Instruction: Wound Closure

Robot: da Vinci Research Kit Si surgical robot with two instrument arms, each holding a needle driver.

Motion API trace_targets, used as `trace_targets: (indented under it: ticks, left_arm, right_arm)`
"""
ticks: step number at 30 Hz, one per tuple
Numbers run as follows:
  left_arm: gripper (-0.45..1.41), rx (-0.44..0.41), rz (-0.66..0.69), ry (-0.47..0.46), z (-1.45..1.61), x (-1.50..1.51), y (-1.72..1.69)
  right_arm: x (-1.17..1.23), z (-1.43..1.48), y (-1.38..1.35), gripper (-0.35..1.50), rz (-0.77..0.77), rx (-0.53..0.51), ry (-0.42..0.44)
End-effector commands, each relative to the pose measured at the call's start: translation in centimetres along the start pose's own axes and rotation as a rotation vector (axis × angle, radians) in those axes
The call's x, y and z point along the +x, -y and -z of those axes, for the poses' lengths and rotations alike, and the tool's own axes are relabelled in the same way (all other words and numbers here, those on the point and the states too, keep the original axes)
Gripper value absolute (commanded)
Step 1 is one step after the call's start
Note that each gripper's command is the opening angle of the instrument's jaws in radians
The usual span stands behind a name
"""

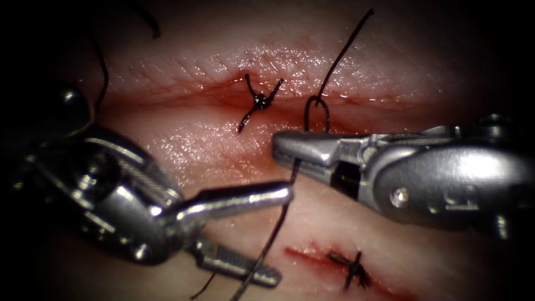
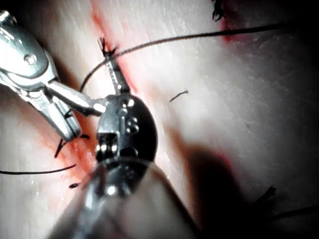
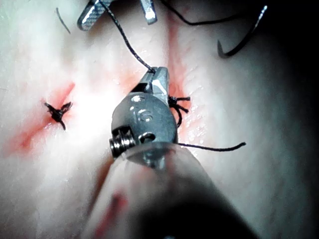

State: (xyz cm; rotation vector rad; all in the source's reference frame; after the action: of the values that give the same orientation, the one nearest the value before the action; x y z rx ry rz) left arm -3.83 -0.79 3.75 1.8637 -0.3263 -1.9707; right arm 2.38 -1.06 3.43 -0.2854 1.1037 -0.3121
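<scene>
Pale, glistening tissue (image 1: 184, 139) forms the background, crossed by a horizontal cut (image 1: 189, 96) edged with red fluid (image 1: 223, 100). At left, the left arm's pincer (image 1: 273, 234) stands released, its upper jaw level and its lower jaw angled downward, grasping nothing; the thread (image 1: 278, 223) runs down between the two jaws. Near centre, a finished knot (image 1: 259, 102) with short cut ends sits on the cut. Just right of it, the thread forms a small loop (image 1: 316, 111) above the right arm's pincer (image 1: 281, 149), which is clenched on the thread close to its tip; from the loop one strand rises toward the upper right. Below, a second knot (image 1: 352, 267) lies on a separate red-stained line (image 1: 312, 257). In the right wrist view the curved needle (image 3: 246, 37) lies free on the tissue, held by neither tool, well apart from the right pincer (image 3: 160, 78).
</scene>
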Motion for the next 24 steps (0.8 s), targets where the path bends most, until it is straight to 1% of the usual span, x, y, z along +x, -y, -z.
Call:
trace_targets:
  ticks: [1,4,5,10,11,13,14,16,19,21,24]
  left_arm:
    - [0.91,0.011,-0.001,0.007,-0.07,-0.04,-0.01]
    - [0.93,0.016,-0.002,0.014,-0.08,-0.04,-0.01]
    - [0.93,0.016,-0.002,0.014,-0.08,-0.04,-0.01]
    - [0.91,0.017,-0.004,0.018,-0.12,-0.06,-0.03]
    - [0.86,0.018,-0.007,0.02,-0.15,-0.09,-0.05]
    - [0.78,0.017,-0.009,0.019,-0.14,-0.13,-0.07]
    - [0.78,0.017,-0.009,0.019,-0.14,-0.13,-0.07]
    - [0.73,0.017,-0.011,0.021,-0.13,-0.16,-0.08]
    - [0.59,0.013,-0.016,0.01,-0.14,-0.21,-0.12]
    - [0.56,0.013,-0.016,0.011,-0.14,-0.21,-0.12]
    - [0.39,0.01,-0.018,-0.005,-0.17,-0.21,-0.13]
  right_arm:
    - [-0.11,-0.08,-0.05,-0.35,0.0,-0.002,0.006]
    - [-0.27,-0.06,-0.11,-0.35,-0.016,-0.005,0.019]
    - [-0.27,-0.06,-0.11,-0.35,-0.016,-0.005,0.019]
    - [-0.49,-0.04,-0.17,-0.35,-0.047,-0.005,0.025]
    - [-0.6,-0.04,-0.19,-0.35,-0.062,-0.007,0.025]
    - [-0.7,-0.02,-0.19,-0.35,-0.077,-0.009,0.026]
    - [-0.7,-0.02,-0.19,-0.35,-0.077,-0.009,0.026]
    - [-0.81,0.0,-0.2,-0.35,-0.105,-0.015,0.025]
    - [-1.02,0.01,-0.2,-0.35,-0.146,-0.023,0.037]
    - [-1.06,0.01,-0.2,-0.35,-0.156,-0.024,0.04]
    - [-1.18,0.0,-0.16,-0.35,-0.177,-0.029,0.048]
